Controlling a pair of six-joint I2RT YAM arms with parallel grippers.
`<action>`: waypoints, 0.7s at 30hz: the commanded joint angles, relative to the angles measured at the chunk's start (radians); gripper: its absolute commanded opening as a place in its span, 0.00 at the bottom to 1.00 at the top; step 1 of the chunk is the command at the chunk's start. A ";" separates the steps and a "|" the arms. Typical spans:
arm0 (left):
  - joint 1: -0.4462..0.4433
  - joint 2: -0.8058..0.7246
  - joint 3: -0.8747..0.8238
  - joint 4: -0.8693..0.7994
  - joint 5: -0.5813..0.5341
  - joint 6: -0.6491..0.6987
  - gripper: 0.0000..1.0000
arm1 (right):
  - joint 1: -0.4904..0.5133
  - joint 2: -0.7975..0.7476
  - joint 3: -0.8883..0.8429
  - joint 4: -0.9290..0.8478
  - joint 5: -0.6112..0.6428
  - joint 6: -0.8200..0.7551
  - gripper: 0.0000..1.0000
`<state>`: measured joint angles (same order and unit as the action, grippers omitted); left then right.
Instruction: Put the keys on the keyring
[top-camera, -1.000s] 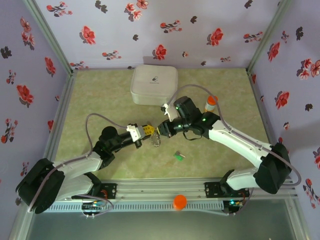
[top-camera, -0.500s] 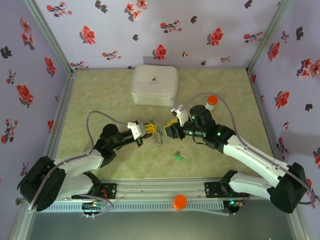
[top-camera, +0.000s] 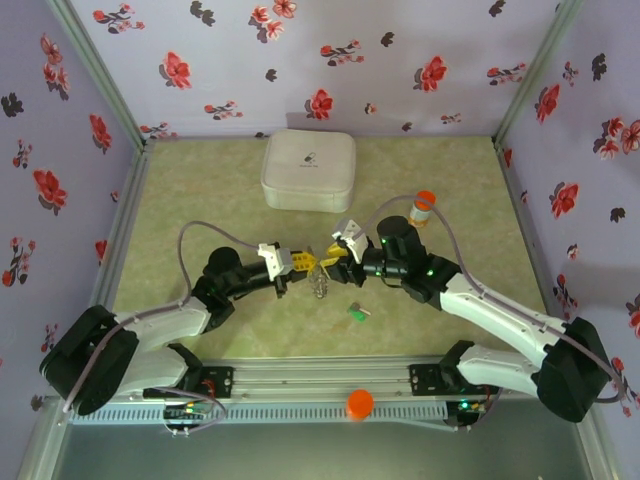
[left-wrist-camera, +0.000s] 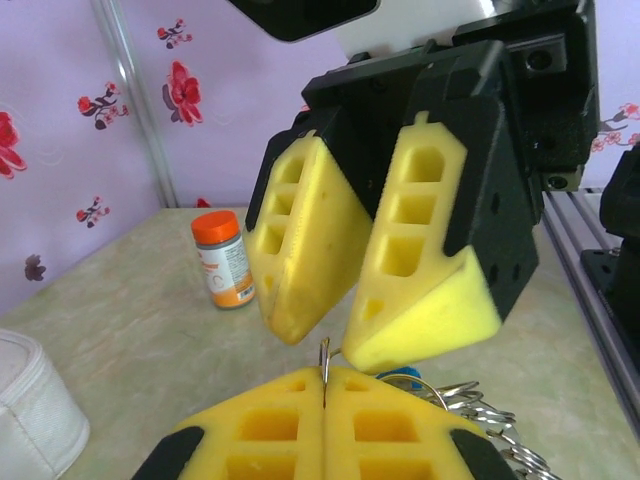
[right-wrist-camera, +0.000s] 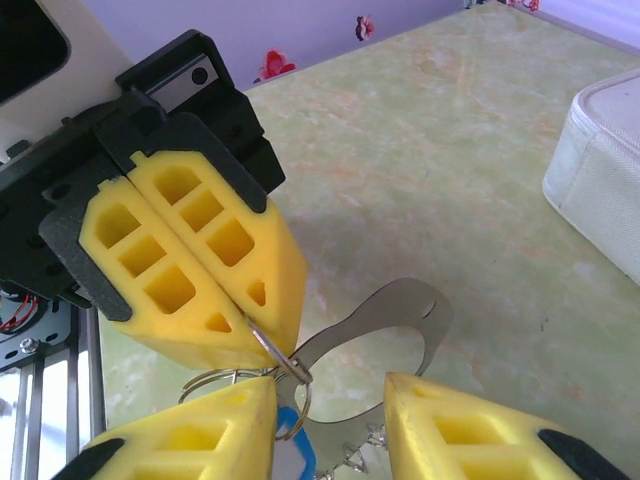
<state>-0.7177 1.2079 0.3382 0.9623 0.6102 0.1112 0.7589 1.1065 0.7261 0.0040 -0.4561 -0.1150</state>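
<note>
My left gripper (top-camera: 303, 262) is shut on a thin wire ring (left-wrist-camera: 324, 358) of the keyring (right-wrist-camera: 392, 322), whose wide flat grey loop hangs under it with a short chain (left-wrist-camera: 492, 424). A key with a blue tag (right-wrist-camera: 291, 457) hangs from a small ring on the same bunch. My right gripper (top-camera: 334, 262) faces the left one tip to tip. It stands open, with its yellow fingers (left-wrist-camera: 420, 300) on either side of the loop and not pinching it. A green-tagged key (top-camera: 357, 312) lies on the table in front of both grippers.
A white rounded square case (top-camera: 308, 170) sits at the back of the table. An orange-capped bottle (top-camera: 422, 208) stands behind my right arm. Floral walls close in three sides, and a metal rail (top-camera: 320, 378) runs along the near edge.
My right gripper has opened from nearly shut and has turned, staying about in place. My left gripper has stayed shut on the ring, barely moving.
</note>
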 joint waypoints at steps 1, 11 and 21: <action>-0.006 -0.002 0.024 0.076 0.040 -0.019 0.00 | -0.006 -0.008 0.027 0.020 -0.001 -0.036 0.32; -0.002 -0.005 0.025 0.082 0.081 -0.043 0.00 | -0.006 0.010 0.044 0.011 -0.088 -0.088 0.30; 0.001 -0.011 0.030 0.108 0.116 -0.081 0.00 | -0.007 0.023 0.045 0.001 -0.135 -0.139 0.19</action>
<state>-0.7166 1.2076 0.3382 0.9802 0.6785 0.0574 0.7570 1.1160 0.7330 0.0029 -0.5575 -0.2218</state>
